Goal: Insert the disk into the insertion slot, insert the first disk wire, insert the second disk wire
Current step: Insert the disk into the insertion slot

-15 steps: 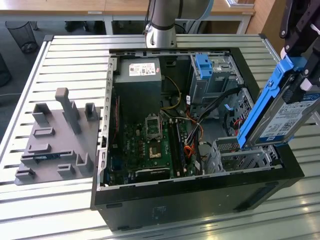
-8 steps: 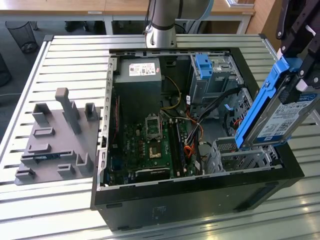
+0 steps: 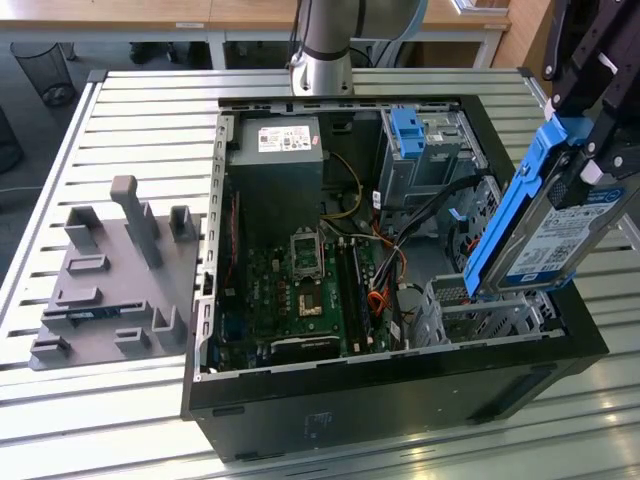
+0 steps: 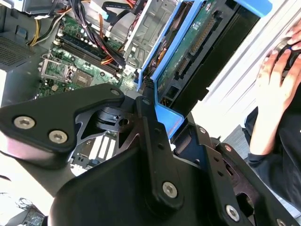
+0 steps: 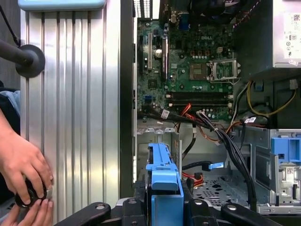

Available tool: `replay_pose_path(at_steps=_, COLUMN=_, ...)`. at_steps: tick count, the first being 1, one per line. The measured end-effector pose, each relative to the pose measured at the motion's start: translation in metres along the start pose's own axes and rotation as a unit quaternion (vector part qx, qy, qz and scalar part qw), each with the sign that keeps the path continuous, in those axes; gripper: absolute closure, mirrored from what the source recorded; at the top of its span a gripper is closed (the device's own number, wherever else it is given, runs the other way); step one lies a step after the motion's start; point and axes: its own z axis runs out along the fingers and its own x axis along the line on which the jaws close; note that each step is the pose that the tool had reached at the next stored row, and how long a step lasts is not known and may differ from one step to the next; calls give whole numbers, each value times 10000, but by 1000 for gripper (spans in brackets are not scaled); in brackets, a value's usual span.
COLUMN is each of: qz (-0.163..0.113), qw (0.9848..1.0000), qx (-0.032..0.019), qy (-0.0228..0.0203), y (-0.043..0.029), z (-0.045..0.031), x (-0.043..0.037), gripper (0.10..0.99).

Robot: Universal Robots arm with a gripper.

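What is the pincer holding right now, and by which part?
The pincer is shut on the disk, clamping the upper end of its blue caddy frame. The disk hangs tilted, its lower end over the insertion slot.

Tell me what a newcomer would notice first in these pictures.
The disk in its bright blue caddy, gripped by the end effector and tilted over the insertion slot at the exterior view's right. Next, the open computer case, its green motherboard exposed, at that view's centre.

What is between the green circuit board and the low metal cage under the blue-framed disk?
Black and orange cables lie there, in the exterior view, between the circuit board and the insertion slot below the disk.
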Motion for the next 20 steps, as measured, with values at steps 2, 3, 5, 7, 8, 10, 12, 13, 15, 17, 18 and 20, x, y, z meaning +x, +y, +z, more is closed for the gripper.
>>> replay_pose_path(at_steps=2, qz=0, qw=10000, qx=1, qy=-1, y=10, z=10, x=-10, gripper=722)
replay_pose_path(at_steps=3, qz=0, qw=10000, qx=2, qy=-1, y=15, z=15, x=-16, gripper=722)
replay_pose_path(at_steps=5, qz=0, qw=10000, qx=2, qy=0, y=22, z=26, x=-31, gripper=722)
replay_pose_path(at_steps=7, qz=0, qw=10000, qx=3, qy=0, y=29, z=39, x=-52, gripper=722)
replay_pose_path(at_steps=8, qz=0, qw=10000, qx=3, qy=0, y=32, z=48, x=-62, gripper=722)
replay_pose_path(at_steps=10, qz=0, qw=10000, qx=4, qy=0, y=42, z=73, x=-84, gripper=722)
replay_pose_path(at_steps=12, qz=-2, qw=10000, qx=4, qy=0, y=51, z=108, x=-102, gripper=722)
replay_pose_path(at_steps=13, qz=-4, qw=10000, qx=4, qy=-1, y=54, z=126, x=-109, gripper=722)
replay_pose_path(at_steps=15, qz=-7, qw=10000, qx=4, qy=-1, y=56, z=152, x=-119, gripper=722)
replay_pose_path(at_steps=17, qz=-6, qw=10000, qx=4, qy=-1, y=60, z=173, x=-129, gripper=722)
replay_pose_path(at_steps=18, qz=-7, qw=10000, qx=4, qy=-1, y=61, z=183, x=-135, gripper=722)
replay_pose_path(at_steps=20, qz=-15, qw=10000, qx=4, qy=-1, y=66, z=204, x=-145, gripper=722)
